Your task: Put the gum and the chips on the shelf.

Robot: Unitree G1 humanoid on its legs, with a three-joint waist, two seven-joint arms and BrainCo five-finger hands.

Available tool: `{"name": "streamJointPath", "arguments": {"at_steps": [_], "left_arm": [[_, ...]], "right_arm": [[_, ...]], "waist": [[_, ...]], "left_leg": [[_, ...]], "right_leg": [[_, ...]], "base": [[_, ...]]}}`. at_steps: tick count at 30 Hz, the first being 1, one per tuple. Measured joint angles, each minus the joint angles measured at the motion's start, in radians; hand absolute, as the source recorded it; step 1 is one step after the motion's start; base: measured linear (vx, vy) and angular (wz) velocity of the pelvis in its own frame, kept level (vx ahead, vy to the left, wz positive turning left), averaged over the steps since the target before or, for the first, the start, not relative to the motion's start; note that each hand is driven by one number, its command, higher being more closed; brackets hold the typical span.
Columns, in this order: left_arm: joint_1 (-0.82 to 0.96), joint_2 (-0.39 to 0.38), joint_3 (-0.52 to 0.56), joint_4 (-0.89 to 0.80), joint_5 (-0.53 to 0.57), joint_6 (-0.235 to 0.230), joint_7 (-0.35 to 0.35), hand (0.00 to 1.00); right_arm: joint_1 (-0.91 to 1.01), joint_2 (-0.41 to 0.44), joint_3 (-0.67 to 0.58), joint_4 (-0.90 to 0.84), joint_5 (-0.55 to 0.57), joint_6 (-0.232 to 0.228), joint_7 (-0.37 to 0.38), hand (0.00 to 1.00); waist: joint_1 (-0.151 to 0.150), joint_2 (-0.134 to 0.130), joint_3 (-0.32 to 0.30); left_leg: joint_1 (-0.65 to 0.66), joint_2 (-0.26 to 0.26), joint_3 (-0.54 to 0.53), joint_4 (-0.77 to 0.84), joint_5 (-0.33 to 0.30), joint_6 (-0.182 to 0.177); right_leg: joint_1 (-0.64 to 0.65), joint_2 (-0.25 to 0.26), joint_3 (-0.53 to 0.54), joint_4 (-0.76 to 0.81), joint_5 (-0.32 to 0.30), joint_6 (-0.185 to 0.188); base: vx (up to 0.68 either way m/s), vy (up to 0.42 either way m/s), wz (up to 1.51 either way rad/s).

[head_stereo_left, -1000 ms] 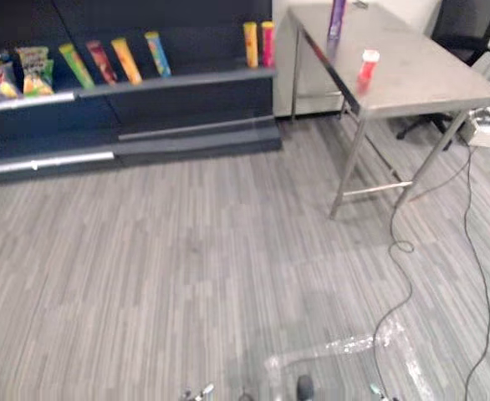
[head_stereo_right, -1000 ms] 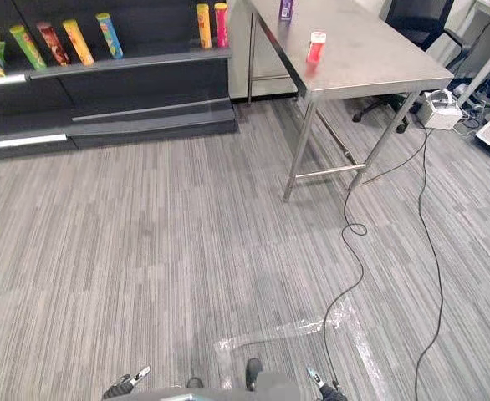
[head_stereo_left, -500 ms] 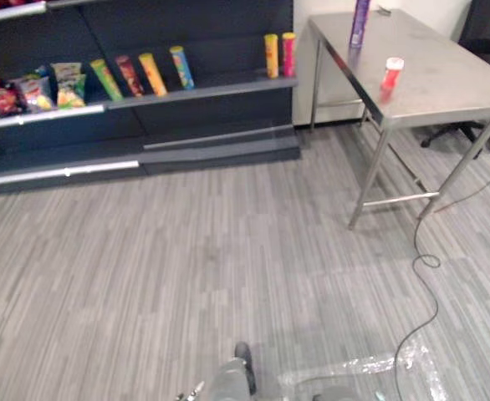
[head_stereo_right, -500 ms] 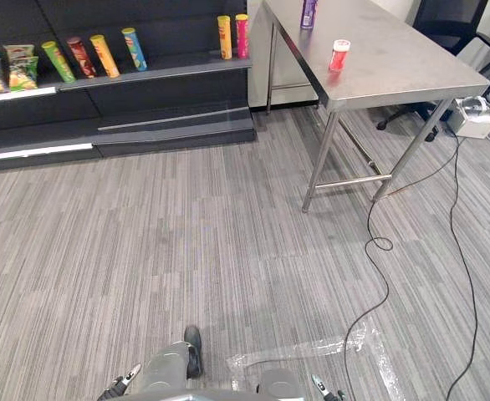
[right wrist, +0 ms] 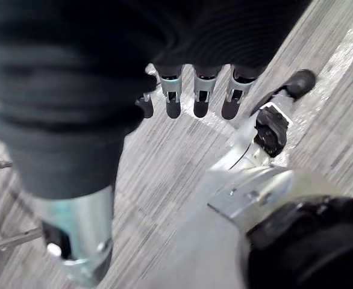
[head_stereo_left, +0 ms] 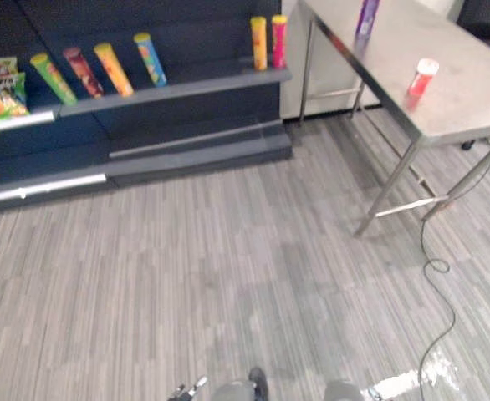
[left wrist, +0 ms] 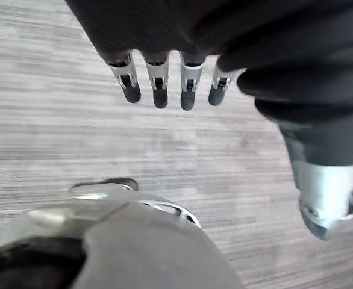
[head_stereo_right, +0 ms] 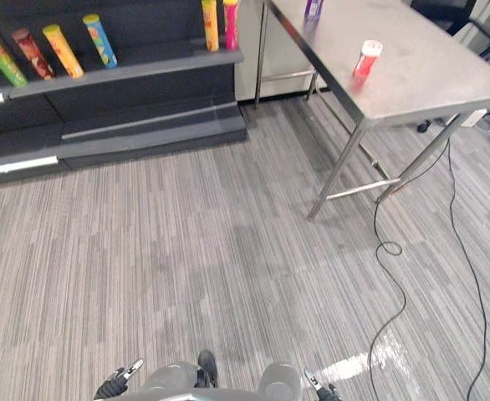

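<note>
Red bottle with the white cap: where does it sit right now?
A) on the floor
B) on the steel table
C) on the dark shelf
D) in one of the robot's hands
B: the red bottle stands upright on the table, away from the shelf, while the left hand and the right hand hang open over the floor holding nothing.
</note>
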Motion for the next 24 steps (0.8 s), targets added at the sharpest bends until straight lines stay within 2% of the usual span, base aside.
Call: {"name": "streamJointPath", "arguments": {"at_steps": [1,2,3,5,6,7,8,9,10,11,12,13,17,18,19,20,21,22,23,24], "left_arm": [[-0.001,-0.002,-0.013,0.0,0.0,-0.002,0.0,0.0],[-0.003,-0.004,-0.013,0.002,0.0,-0.001,0.0,0.0],[-0.005,-0.005,-0.012,0.003,0.0,-0.001,0.0,0.0],[-0.009,-0.013,0.007,0.004,0.001,-0.001,0.0,0.0],[-0.011,-0.022,0.019,0.003,0.002,-0.001,0.0,0.0],[-0.016,-0.032,0.05,0.001,0.003,-0.001,0.0,0.0],[-0.016,-0.036,0.065,0.0,0.003,-0.002,0.001,0.0],[-0.014,-0.044,0.096,0.0,0.007,-0.002,0.001,0.0],[-0.013,-0.056,0.127,-0.001,0.007,-0.002,0.002,0.0],[-0.012,-0.067,0.139,0.0,0.007,-0.001,0.002,0.0],[-0.008,-0.083,0.159,0.0,0.008,-0.002,0.002,0.0],[-0.015,-0.103,0.168,-0.003,0.008,-0.004,0.0,0.0],[-0.039,-0.14,0.195,-0.028,0.008,-0.004,0.001,0.0],[-0.043,-0.161,0.203,-0.038,0.005,-0.006,0.001,0.0],[-0.047,-0.161,0.207,-0.053,0.007,-0.011,-0.003,0.0],[-0.048,-0.159,0.217,-0.063,0.006,-0.01,-0.002,0.0],[-0.047,-0.166,0.232,-0.068,0.001,-0.01,-0.002,0.0],[-0.044,-0.163,0.244,-0.071,-0.009,-0.01,0.0,0.0],[-0.041,-0.163,0.245,-0.083,-0.033,-0.014,0.0,0.0],[-0.039,-0.157,0.243,-0.09,-0.038,-0.017,0.0,0.0]], "right_arm": [[0.005,-0.009,0.034,-0.012,0.001,-0.002,0.0,0.0],[0.004,-0.016,0.053,-0.016,0.001,-0.003,0.001,0.0],[0.003,-0.018,0.063,-0.021,0.001,-0.005,0.003,0.0],[0.001,-0.02,0.077,-0.027,0.004,-0.007,0.004,0.0],[-0.002,-0.021,0.075,-0.036,0.012,-0.007,0.004,0.0],[-0.005,-0.02,0.075,-0.045,0.012,-0.007,0.004,0.0],[-0.003,-0.02,0.075,-0.045,0.012,-0.007,0.003,0.0],[0.002,-0.019,0.075,-0.046,0.012,-0.007,0.003,0.0],[0.01,-0.018,0.074,-0.047,0.012,-0.006,0.003,0.0],[0.01,-0.02,0.074,-0.048,0.012,-0.006,0.004,0.0],[0.009,-0.031,0.074,-0.053,0.011,-0.006,0.003,0.0],[0.005,-0.035,0.071,-0.069,0.011,-0.012,0.003,0.0],[0.009,-0.035,0.067,-0.083,0.011,-0.012,0.003,0.0],[0.009,-0.035,0.067,-0.083,0.011,-0.012,0.003,0.0],[0.009,-0.036,0.068,-0.084,0.011,-0.011,0.003,0.0],[0.009,-0.037,0.071,-0.088,0.011,-0.011,0.004,0.0],[0.009,-0.037,0.077,-0.09,0.012,-0.011,0.004,0.0],[0.01,-0.036,0.079,-0.091,0.014,-0.011,0.002,0.0],[0.015,-0.034,0.08,-0.091,0.036,-0.01,-0.001,0.0],[0.017,-0.034,0.08,-0.091,0.041,-0.01,-0.002,0.0]], "waist": [[0.003,0.009,0.005],[0.001,0.011,0.007],[0.0,0.012,0.008],[-0.009,0.017,0.012],[-0.023,0.03,0.022],[-0.027,0.032,0.025],[-0.023,0.031,0.027],[-0.022,0.028,0.029],[-0.021,0.023,0.032],[-0.02,0.034,0.033],[-0.018,0.052,0.034],[-0.021,0.075,0.037],[-0.021,0.08,0.033],[-0.021,0.083,0.03],[-0.02,0.076,0.026],[-0.02,0.075,0.026],[-0.018,0.072,0.028],[-0.017,0.073,0.029],[-0.012,0.069,0.03],[-0.007,0.067,0.03]], "left_leg": [[0.09,0.004,-0.002,-0.061,0.0,0.0],[0.13,0.007,-0.002,-0.089,0.0,0.0],[0.15,0.009,-0.002,-0.102,0.0,-0.001],[0.185,0.022,-0.01,-0.128,-0.008,-0.013],[0.212,0.042,-0.027,-0.147,-0.04,-0.041],[0.235,0.054,-0.025,-0.168,-0.056,-0.064],[0.246,0.058,-0.023,-0.176,-0.06,-0.071],[0.261,0.067,-0.024,-0.177,-0.081,-0.102],[0.296,0.079,-0.028,-0.176,-0.111,-0.125],[0.309,0.094,-0.028,-0.174,-0.121,-0.138],[0.312,0.117,-0.024,-0.167,-0.12,-0.139],[0.31,0.141,-0.025,-0.133,-0.088,-0.147],[0.307,0.179,-0.031,-0.045,-0.013,-0.173],[0.288,0.192,-0.039,0.016,-0.003,-0.188],[0.205,0.214,-0.086,0.208,0.022,-0.231],[0.134,0.225,-0.126,0.361,0.072,-0.271],[0.085,0.232,-0.15,0.462,0.127,-0.278],[-0.001,0.255,-0.158,0.657,0.14,-0.271],[-0.072,0.267,-0.143,0.788,0.108,-0.253],[-0.099,0.27,-0.126,0.818,0.087,-0.239]], "right_leg": [[-0.05,0.018,-0.079,0.047,-0.077,-0.039],[-0.077,0.029,-0.12,0.019,-0.115,-0.064],[-0.094,0.039,-0.143,-0.02,-0.134,-0.07],[-0.13,0.065,-0.197,-0.209,-0.153,-0.082],[-0.137,0.087,-0.218,-0.366,-0.151,-0.081],[-0.146,0.102,-0.211,-0.53,-0.128,-0.072],[-0.144,0.105,-0.208,-0.617,-0.103,-0.073],[-0.131,0.103,-0.196,-0.766,-0.046,-0.071],[-0.113,0.108,-0.185,-0.813,0.053,-0.074],[-0.109,0.123,-0.186,-0.798,0.089,-0.088],[-0.118,0.146,-0.196,-0.761,0.05,-0.111],[-0.116,0.159,-0.217,-0.721,-0.002,-0.133],[-0.075,0.165,-0.254,-0.654,-0.108,-0.151],[-0.057,0.165,-0.264,-0.646,-0.13,-0.154],[-0.029,0.165,-0.274,-0.64,-0.159,-0.16],[-0.008,0.166,-0.278,-0.637,-0.176,-0.164],[0.009,0.168,-0.278,-0.637,-0.188,-0.167],[0.047,0.172,-0.278,-0.638,-0.213,-0.181],[0.091,0.173,-0.274,-0.64,-0.234,-0.185],[0.114,0.173,-0.271,-0.644,-0.242,-0.187]], "base": [[0.29,0.004,0.01],[0.28,-0.012,0.0],[0.2,-0.049,0.11],[0.26,-0.109,0.3],[0.32,-0.154,0.46],[0.43,-0.232,0.4],[0.31,-0.195,0.29],[0.5,-0.335,0.24],[0.43,-0.291,0.21],[0.43,-0.287,0.04],[0.41,-0.263,0.02],[0.4,-0.261,0.05],[0.37,-0.238,0.26],[0.29,-0.2,0.29],[0.29,-0.187,0.26],[0.23,-0.14,0.16],[0.21,-0.081,0.04],[0.25,-0.073,-0.03],[0.25,-0.053,-0.07],[0.24,-0.026,-0.14]]}}
